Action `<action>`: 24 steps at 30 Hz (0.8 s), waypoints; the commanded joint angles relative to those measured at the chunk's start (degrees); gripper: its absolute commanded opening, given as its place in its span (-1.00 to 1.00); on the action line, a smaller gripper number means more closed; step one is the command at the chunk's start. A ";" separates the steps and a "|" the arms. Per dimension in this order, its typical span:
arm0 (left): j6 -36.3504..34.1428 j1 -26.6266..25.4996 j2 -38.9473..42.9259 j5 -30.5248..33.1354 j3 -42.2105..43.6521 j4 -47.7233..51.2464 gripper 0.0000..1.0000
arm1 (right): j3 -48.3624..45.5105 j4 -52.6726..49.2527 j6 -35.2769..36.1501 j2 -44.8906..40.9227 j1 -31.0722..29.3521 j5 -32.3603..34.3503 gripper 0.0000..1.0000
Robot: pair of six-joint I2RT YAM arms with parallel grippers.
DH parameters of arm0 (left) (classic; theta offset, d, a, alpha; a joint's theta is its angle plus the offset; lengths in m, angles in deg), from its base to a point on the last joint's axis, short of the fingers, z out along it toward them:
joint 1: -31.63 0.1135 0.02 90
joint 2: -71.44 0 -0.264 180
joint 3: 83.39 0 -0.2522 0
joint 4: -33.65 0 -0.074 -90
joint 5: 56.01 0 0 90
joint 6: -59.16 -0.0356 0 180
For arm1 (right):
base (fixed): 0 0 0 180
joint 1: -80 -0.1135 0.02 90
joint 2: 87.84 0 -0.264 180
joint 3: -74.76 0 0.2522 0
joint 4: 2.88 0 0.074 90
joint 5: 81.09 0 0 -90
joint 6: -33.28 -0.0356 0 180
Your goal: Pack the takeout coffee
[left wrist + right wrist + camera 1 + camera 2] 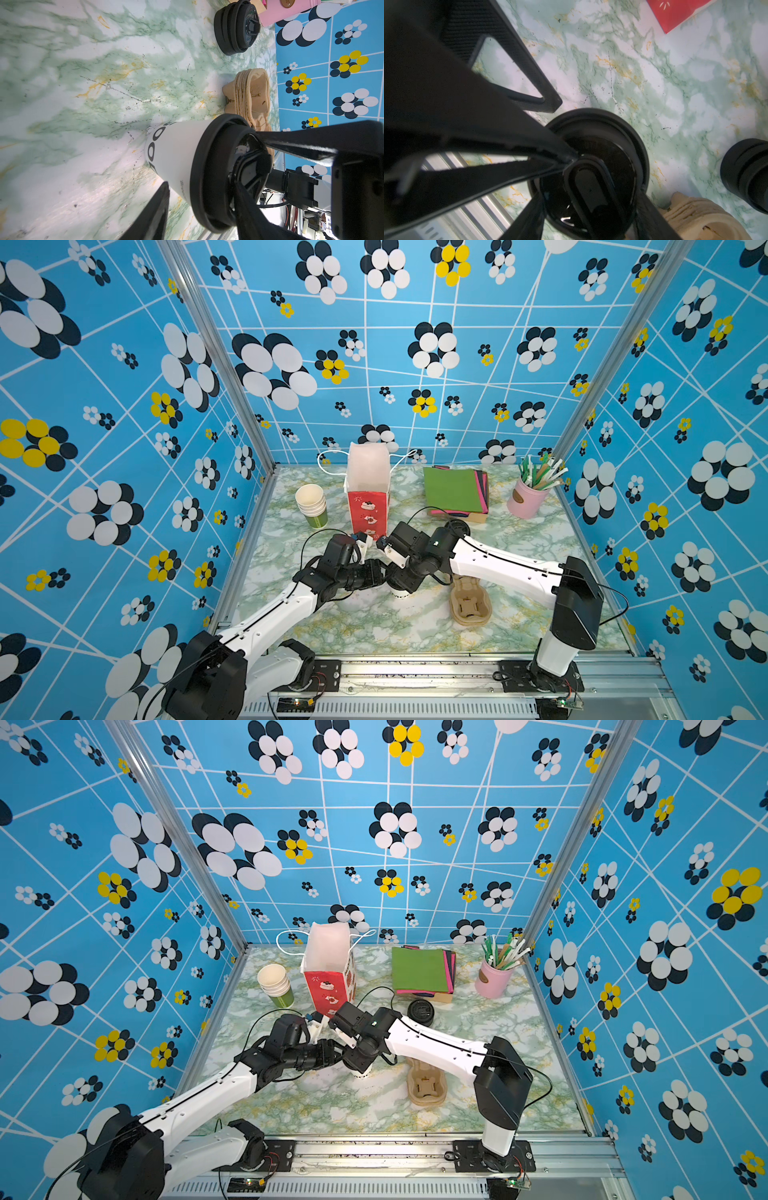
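Note:
The takeout coffee [400, 594] [360, 1074] stands upright on the marble table, mostly hidden under both wrists in both top views. It is a white cup [176, 153] with dark lettering and a black lid [593, 133]. My right gripper [589, 197] comes down from above, and its fingers hang part-open over the lid's top. My left gripper [201, 182] reaches in from the side with its jaws apart. One of its fingers [155, 209] stands beside the cup's wall with a thin gap, and the other lies across the lid's top.
A red paper bag [368, 489] stands open just behind the grippers. A stack of lidless cups [311, 499] is at its left. A stack of black lids [457, 526], pulp cup carriers [469, 601], napkins [453, 489] and a pink straw holder [525, 497] are to the right.

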 commanded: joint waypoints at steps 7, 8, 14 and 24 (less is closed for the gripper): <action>-3.19 -0.27 -2.69 3.98 2.56 10.16 -0.02 | -11.72 -7.24 -2.29 8.03 -0.29 -4.63 0.20; -3.48 -0.27 -2.64 4.11 2.43 10.56 -0.02 | -11.69 -7.06 -2.34 7.86 -0.30 -4.73 0.20; -5.57 -0.31 -3.16 4.95 0.74 14.04 -0.06 | -8.67 -5.80 -1.48 6.89 -0.28 -4.81 0.21; -8.91 -0.70 -2.25 7.57 -0.95 20.46 -0.09 | -4.73 -3.08 -0.93 4.80 -0.22 -2.70 0.27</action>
